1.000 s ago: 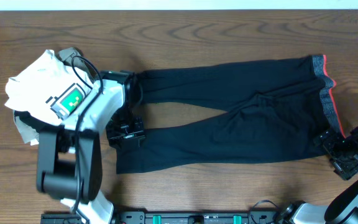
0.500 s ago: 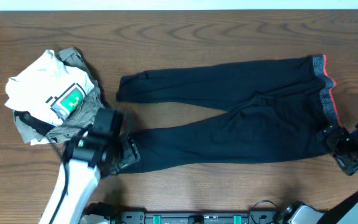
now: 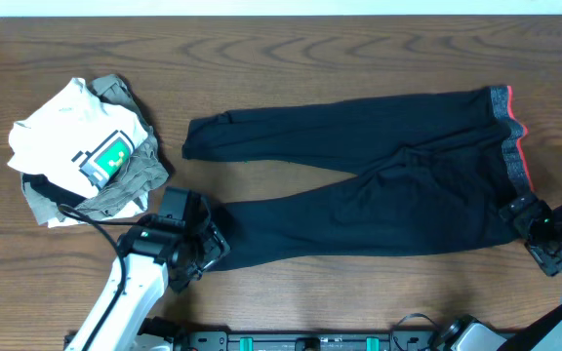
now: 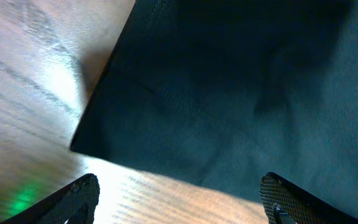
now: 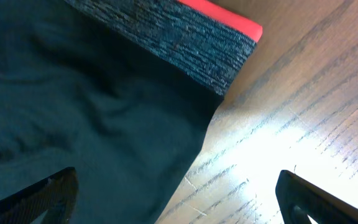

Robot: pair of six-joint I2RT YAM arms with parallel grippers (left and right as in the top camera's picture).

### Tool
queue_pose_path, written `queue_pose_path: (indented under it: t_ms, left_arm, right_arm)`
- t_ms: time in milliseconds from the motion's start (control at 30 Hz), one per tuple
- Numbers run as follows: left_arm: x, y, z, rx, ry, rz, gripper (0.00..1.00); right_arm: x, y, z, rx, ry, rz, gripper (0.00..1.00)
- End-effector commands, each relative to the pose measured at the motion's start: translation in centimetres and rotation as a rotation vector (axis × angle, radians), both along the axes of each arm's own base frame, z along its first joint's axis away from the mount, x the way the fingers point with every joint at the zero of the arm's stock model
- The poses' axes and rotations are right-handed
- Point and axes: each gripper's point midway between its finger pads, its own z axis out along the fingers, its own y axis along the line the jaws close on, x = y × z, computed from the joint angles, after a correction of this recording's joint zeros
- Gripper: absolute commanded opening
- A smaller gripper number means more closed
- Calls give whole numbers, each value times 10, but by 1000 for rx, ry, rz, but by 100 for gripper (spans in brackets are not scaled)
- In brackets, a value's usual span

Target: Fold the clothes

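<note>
Black pants [image 3: 379,200] lie unmoved; left claw [image 3: 215,244] has reached the lower cuff [image 4: 123,124].

Wooden table [image 3: 359,58] fills overhead view: dark brown, bold wavy grain running left to right. Pale, near-white strip [image 3: 281,6] beyond far table edge; wall or floor, cannot tell. Black rail [image 3: 291,342] with teal-green marks along near edge. Wrist views: same wood up close, fine grain lines, bright white glare patch [image 5: 278,146] on surface. Small green glint [image 4: 22,202] on wood, left wrist view.
</note>
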Motion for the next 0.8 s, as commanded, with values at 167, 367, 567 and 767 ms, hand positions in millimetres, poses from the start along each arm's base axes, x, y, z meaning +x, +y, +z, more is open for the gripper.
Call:
queue_pose_path:
  t_ms: [167, 367, 567, 767]
  left_arm:
    - [-5, 2, -13, 7, 95, 154, 84]
    - [-16, 12, -21, 51, 144, 298, 83]
    - [-10, 21, -24, 96, 103, 332, 74]
    - [-7, 21, -23, 95, 93, 332, 36]
  right_arm:
    - [-4, -1, -4, 0, 18, -13, 99]
    - [-4, -1, -4, 0, 18, -13, 99]
    - [-4, -1, -4, 0, 18, -13, 99]
    - [-5, 0, -4, 4, 23, -13, 99]
